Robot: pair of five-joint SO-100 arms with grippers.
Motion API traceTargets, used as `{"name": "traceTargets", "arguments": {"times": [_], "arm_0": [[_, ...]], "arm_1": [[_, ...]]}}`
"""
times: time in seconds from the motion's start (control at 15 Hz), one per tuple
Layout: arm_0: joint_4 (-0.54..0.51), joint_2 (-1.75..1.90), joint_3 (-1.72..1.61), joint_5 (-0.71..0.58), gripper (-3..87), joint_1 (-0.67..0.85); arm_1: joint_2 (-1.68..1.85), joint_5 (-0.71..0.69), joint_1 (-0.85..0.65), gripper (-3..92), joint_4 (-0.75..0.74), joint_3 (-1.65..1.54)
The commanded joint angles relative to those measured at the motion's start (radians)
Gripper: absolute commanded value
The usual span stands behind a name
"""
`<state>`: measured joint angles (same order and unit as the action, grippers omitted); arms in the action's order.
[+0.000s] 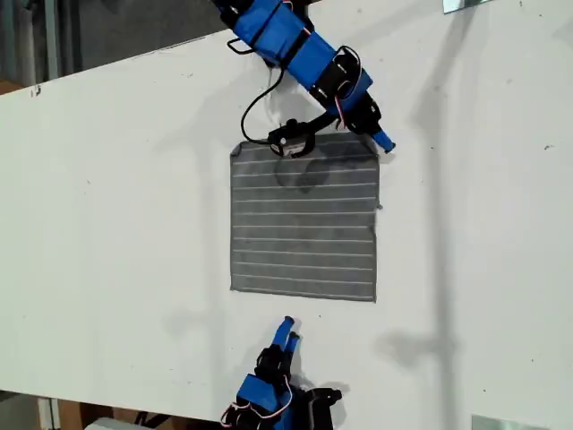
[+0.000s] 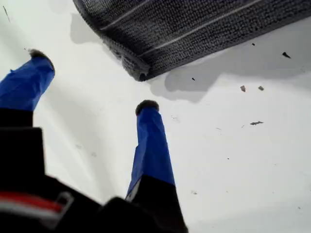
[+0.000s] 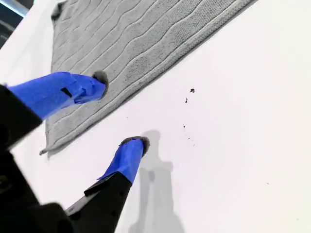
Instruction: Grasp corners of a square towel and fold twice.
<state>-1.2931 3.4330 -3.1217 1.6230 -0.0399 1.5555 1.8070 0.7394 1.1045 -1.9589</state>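
The towel (image 1: 304, 224) is laid flat on the tabletop (image 1: 116, 224), still unfolded. It looks thin, soft and light, so it'll probably flop and drag rather than hold its shape. It's best pinched at a hemmed corner, where the cloth is thicker.

The first tool (image 2: 93, 80) is spread wide and holds nothing, with one corner (image 2: 138, 73) just ahead of its tips and not touched. That corner seems a bit curled up, going by its shadow. The second tool (image 3: 119, 109) is parted and empty too, and the towel's edge is just past it.

Whether its upper fingertip (image 3: 99, 77) is touching the cloth or just hovering over it can't be told. In the exterior view the first tool's jaws are mostly hidden by the arm.
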Motion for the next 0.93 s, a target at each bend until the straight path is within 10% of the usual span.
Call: {"name": "traceTargets", "arguments": {"times": [0.0,0.33,0.53,0.87], "arm_0": [[0.003,-0.002,-0.005,0.002,22.2,0.005],[0.003,-0.002,-0.005,-0.003,22.0,0.002],[0.003,-0.002,-0.005,0.021,21.4,0.002],[0.034,0.034,0.107,0.061,20.9,-0.064]], "arm_1": [[-0.02,-0.052,-0.035,37.0,-0.034,0.058],[-0.118,-0.095,-0.089,29.9,-0.104,0.054],[-0.152,-0.087,-0.095,-0.1,-0.147,0.052],[-0.155,-0.104,-0.112,-0.1,-0.147,0.057]]}}
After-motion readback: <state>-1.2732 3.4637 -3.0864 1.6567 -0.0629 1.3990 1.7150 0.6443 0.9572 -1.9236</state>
